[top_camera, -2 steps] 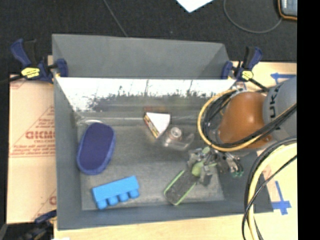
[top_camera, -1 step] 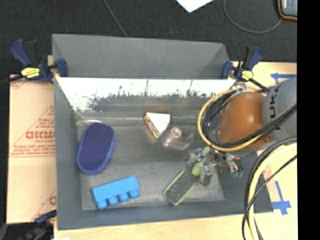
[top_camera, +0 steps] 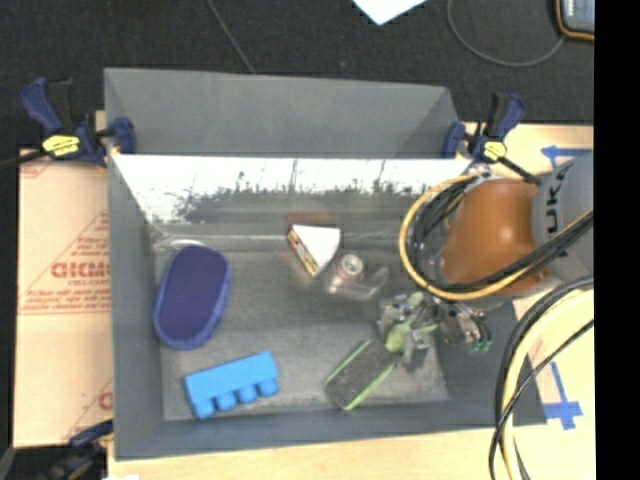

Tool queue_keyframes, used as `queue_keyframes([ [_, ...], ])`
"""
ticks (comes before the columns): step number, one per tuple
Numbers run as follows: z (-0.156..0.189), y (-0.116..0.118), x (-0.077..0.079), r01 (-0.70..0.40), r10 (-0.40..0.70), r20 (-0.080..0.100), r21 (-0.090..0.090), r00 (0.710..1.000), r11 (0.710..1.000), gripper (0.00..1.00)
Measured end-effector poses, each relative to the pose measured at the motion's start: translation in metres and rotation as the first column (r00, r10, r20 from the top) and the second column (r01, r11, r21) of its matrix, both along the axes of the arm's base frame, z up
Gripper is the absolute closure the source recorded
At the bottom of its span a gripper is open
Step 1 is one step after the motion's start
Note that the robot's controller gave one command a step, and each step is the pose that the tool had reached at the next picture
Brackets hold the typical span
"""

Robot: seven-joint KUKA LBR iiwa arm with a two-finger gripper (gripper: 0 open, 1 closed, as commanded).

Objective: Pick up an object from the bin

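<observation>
My gripper (top_camera: 408,328) is low in the bin's right part, under the orange wrist cover. It is right over the upper end of a flat dark strip with a green edge (top_camera: 358,376), which lies slanted by the front wall. A small clear plastic cup (top_camera: 347,273) lies on its side just up and left of the gripper. A white wedge-shaped box with a yellow and brown side (top_camera: 313,245) sits beyond it near the back wall.
A dark blue oval pad (top_camera: 190,295) lies at the bin's left. A bright blue block with four bumps (top_camera: 232,384) rests at the front left. The arm and its black cables hang over the bin's right wall.
</observation>
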State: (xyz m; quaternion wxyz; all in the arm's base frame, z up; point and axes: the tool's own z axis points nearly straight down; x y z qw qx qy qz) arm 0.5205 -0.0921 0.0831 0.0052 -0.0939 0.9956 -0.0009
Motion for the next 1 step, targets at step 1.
queue_keyframes([
  [1, 0.0251, -0.0005, 0.0018, 0.001, -0.001, 0.006, -0.002, 1.0, 1.0, 1.0],
])
